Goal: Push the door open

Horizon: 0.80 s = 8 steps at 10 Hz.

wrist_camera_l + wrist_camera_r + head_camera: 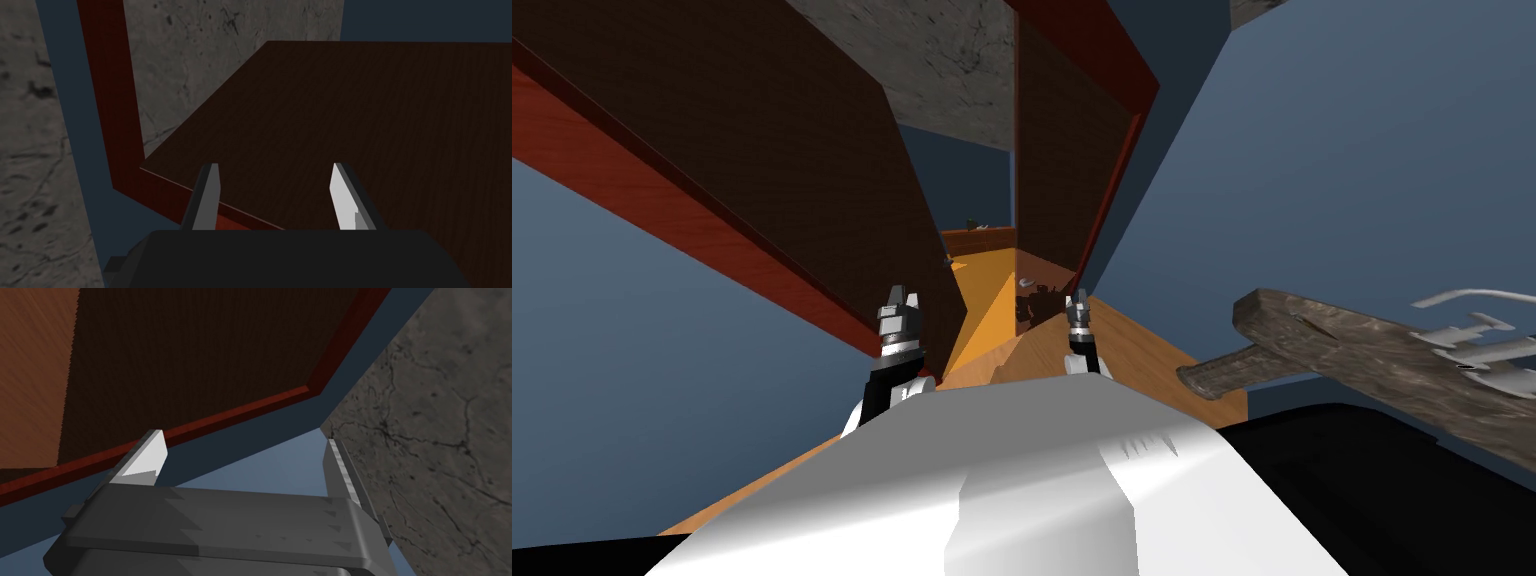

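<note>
Faced dark brown door (350, 125): judged rigid, fairly heavy, best pushed flat near free edge, not gripped. Left gripper (275, 167) spread wide; right gripper (245, 438) likewise.

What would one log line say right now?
left pincer: open, facing dark brown door | right pincer: open, by red frame | door: partly open
</note>
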Available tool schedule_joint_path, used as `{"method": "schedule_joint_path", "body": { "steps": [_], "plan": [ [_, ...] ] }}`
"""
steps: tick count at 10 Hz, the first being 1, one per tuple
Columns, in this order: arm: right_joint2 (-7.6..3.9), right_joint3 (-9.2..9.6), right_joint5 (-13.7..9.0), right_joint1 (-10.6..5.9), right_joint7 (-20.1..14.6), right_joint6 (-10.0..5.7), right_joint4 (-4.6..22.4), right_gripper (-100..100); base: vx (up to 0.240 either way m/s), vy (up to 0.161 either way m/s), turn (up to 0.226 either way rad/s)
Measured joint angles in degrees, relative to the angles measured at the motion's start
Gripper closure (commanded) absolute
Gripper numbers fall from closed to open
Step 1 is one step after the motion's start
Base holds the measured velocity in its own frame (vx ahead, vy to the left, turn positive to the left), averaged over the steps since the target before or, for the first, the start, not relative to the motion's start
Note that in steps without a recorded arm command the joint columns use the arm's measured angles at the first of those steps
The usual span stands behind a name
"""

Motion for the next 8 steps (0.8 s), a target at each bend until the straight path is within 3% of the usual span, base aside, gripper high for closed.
{"method": "schedule_joint_path", "body": {
  "steps": [8],
  "plan": [
    [-1.27, 1.00, 2.50, -5.77, -1.16, -2.36, 13.02, -100, 0.054, -0.035, 0.025]
  ]
}}
